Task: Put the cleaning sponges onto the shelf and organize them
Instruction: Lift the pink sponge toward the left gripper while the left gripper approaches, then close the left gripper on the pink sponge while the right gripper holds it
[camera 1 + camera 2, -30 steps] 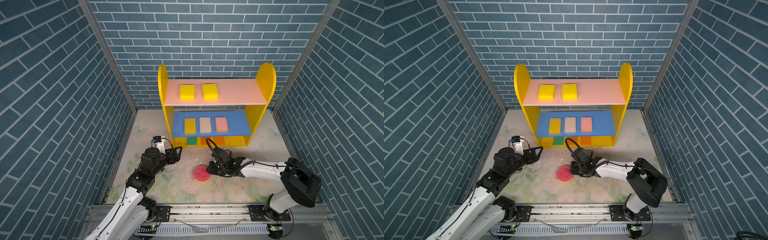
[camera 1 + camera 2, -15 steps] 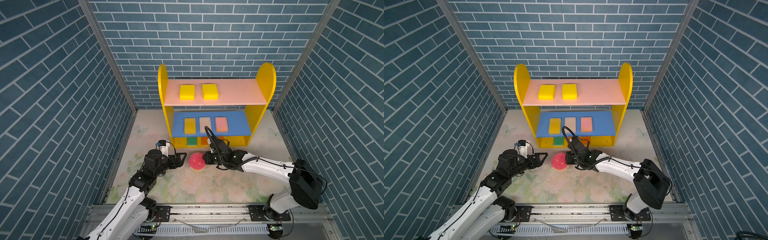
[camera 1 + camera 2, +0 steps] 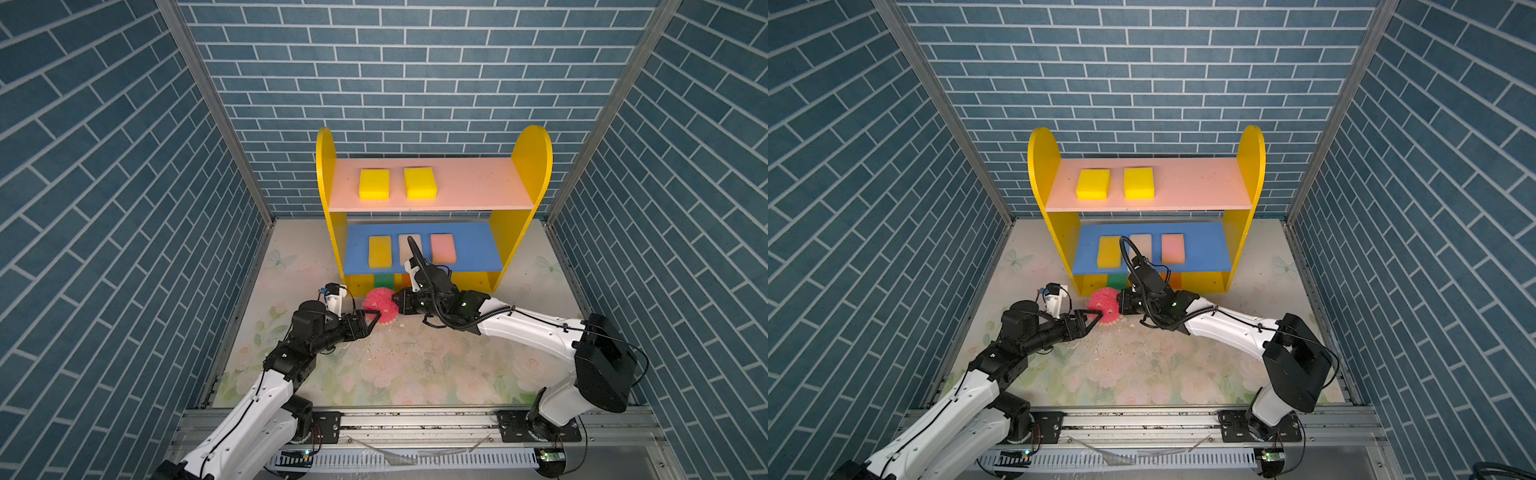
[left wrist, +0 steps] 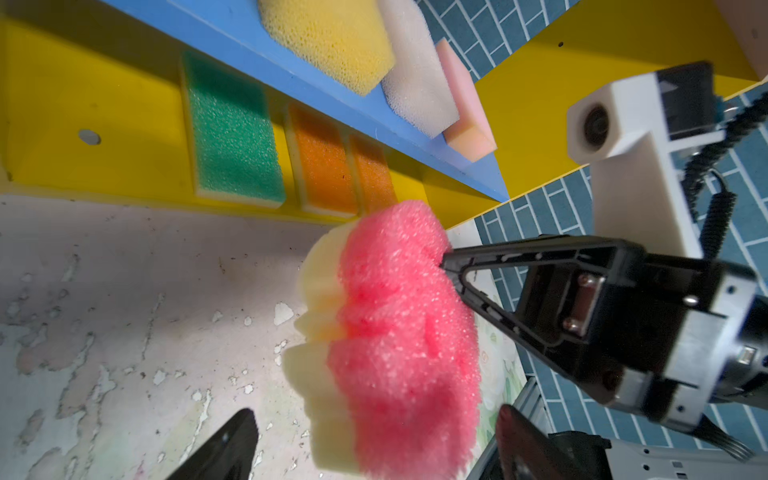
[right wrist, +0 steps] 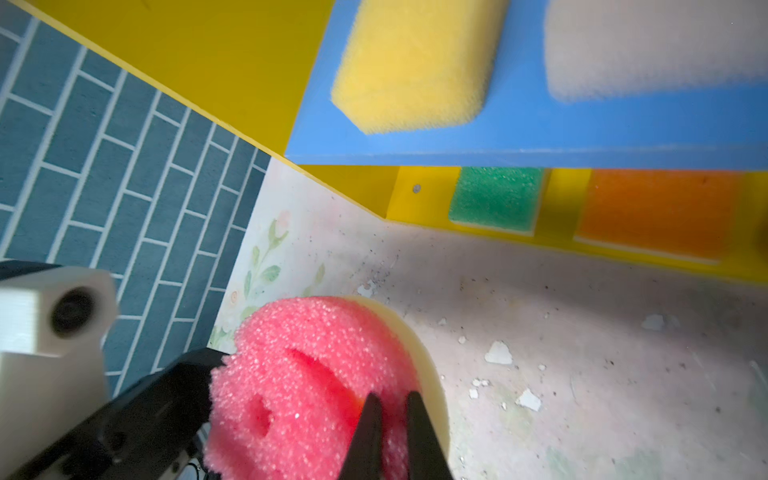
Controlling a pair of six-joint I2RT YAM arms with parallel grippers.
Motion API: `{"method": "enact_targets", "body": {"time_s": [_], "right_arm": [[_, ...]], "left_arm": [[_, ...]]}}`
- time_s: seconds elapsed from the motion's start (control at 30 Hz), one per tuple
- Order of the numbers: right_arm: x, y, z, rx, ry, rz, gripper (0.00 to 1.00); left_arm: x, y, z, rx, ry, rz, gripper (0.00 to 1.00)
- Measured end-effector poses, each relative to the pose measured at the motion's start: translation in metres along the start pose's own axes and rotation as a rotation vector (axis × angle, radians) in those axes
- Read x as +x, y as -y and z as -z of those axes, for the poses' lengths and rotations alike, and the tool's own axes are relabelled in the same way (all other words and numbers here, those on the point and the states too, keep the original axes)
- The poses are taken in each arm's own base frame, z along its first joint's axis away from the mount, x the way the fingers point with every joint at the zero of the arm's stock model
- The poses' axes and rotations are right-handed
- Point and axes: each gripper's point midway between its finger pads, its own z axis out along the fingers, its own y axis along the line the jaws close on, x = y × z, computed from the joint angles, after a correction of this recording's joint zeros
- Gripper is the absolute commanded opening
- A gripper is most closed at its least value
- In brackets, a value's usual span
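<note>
The round pink smiley sponge (image 3: 380,304) (image 3: 1105,306) hangs on edge just above the floor in front of the shelf (image 3: 469,187) (image 3: 1196,183). My right gripper (image 3: 398,306) (image 5: 390,399) is shut on its rim; the right wrist view shows the sponge (image 5: 299,374) face-on. My left gripper (image 3: 371,322) (image 4: 374,415) is open, one finger on each side of the sponge (image 4: 399,332). Two yellow sponges (image 3: 374,184) lie on the pink board. Yellow (image 3: 380,252), cream (image 3: 409,245) and pink (image 3: 443,248) ones lie on the blue board. Green (image 4: 232,124) and orange (image 4: 322,166) ones sit on the base.
Blue brick walls (image 3: 124,208) close in both sides and the back. The flowered floor (image 3: 415,365) is strewn with pale flakes. A metal rail (image 3: 415,419) runs along the front edge. The right half of the pink board is bare.
My right gripper lifted the pink sponge off the floor and carried it left toward the shelf base. My left gripper swung in to it, its open fingers now on either side.
</note>
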Motion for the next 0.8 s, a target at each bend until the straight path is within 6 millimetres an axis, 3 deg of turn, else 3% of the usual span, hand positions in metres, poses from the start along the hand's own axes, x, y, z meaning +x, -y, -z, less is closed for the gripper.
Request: {"method": "enact_targets", "body": {"time_s": [0.13, 0.37, 0.53, 0.6, 0.73, 0.8], "right_arm": [[-0.009, -0.012, -0.003, -0.033, 0.01, 0.009, 0.0], [-0.009, -0.014, -0.003, -0.044, 0.007, 0.01, 0.0], [-0.011, -0.014, -0.002, -0.04, 0.021, 0.01, 0.0], [-0.013, -0.015, 0.0, -0.042, 0.028, 0.011, 0.01], [-0.02, -0.02, 0.01, -0.051, 0.055, 0.015, 0.37], [-0.024, -0.022, 0.018, -0.052, 0.069, 0.026, 0.46]], "left_arm": [[-0.007, 0.004, -0.004, 0.043, 0.041, 0.022, 0.77], [-0.022, 0.015, -0.008, 0.101, 0.093, 0.036, 0.58], [-0.025, 0.019, -0.008, 0.118, 0.104, 0.049, 0.31], [-0.028, 0.024, -0.007, 0.135, 0.11, 0.048, 0.29], [-0.033, 0.033, -0.003, 0.162, 0.122, 0.041, 0.29], [-0.037, 0.038, -0.001, 0.173, 0.132, 0.036, 0.29]]}}
